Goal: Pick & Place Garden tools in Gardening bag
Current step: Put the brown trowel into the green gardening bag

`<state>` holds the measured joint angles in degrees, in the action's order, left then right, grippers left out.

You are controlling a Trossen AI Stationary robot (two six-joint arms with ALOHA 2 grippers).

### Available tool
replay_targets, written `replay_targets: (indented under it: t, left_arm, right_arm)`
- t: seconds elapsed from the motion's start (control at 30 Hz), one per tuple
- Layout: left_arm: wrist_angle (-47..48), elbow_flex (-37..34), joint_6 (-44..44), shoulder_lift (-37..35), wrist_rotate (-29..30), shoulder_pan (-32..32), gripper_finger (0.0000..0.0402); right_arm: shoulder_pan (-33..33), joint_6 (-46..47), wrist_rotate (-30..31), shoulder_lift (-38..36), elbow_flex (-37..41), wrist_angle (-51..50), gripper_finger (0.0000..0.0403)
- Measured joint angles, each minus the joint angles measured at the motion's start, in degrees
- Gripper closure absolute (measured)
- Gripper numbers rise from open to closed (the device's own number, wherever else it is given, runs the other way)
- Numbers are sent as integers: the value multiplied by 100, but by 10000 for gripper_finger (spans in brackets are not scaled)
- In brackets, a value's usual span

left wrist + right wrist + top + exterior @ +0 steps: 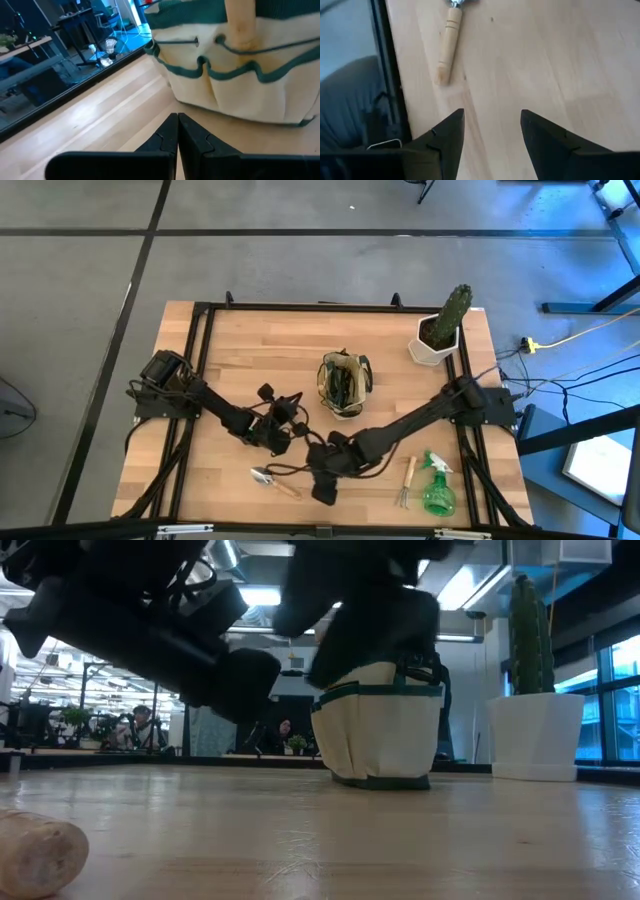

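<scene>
The gardening bag [345,383], olive and beige, stands upright on the table's middle with dark tools inside; in the left wrist view a pale wooden handle [240,22] shows at the bag's side [240,75]. My left gripper [177,136] is shut, empty, and level just left of the bag [385,730]. A wooden-handled trowel [275,480] lies flat near the front edge. My right gripper [492,135] hangs open above the table beside the trowel's handle end [447,45], touching nothing. A hand fork [405,480] and a green spray bottle [437,488] lie at the front right.
A cactus in a white pot [440,330] stands at the far right corner. The table's black frame edge [382,75] runs close to my right gripper. Bare wood lies between the bag and the front tools. People sit in the room behind the table.
</scene>
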<state>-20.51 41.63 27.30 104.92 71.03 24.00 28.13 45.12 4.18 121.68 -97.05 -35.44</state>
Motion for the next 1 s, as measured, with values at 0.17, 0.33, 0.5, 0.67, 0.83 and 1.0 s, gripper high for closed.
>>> replay_targets:
  t: [0.17, 0.33, 0.5, 0.67, 0.83, 1.0]
  left_arm:
    - [356, 0, 190, 0, -46, 130, 397]
    - [816, 0, 905, 0, -52, 418, 399]
    - [1434, 0, 1533, 0, -458, 779, 398]
    - [1333, 0, 1618, -66, -820, 1372, 398]
    - [673, 0, 1320, -353, -867, 1953, 400]
    - [-116, 0, 1258, -708, -1324, 2324, 394]
  right_arm:
    - [-39, -574, -165, 455, -795, -185, 206]
    - [-39, -827, -88, 728, -1180, -153, 206]
    - [-35, -869, 71, 904, -1235, -185, 206]
    - [-17, -854, 31, 910, -1237, -676, 206]
    - [73, -802, 31, 859, -1237, -1113, 206]
    - [189, -746, 22, 859, -1237, -1109, 206]
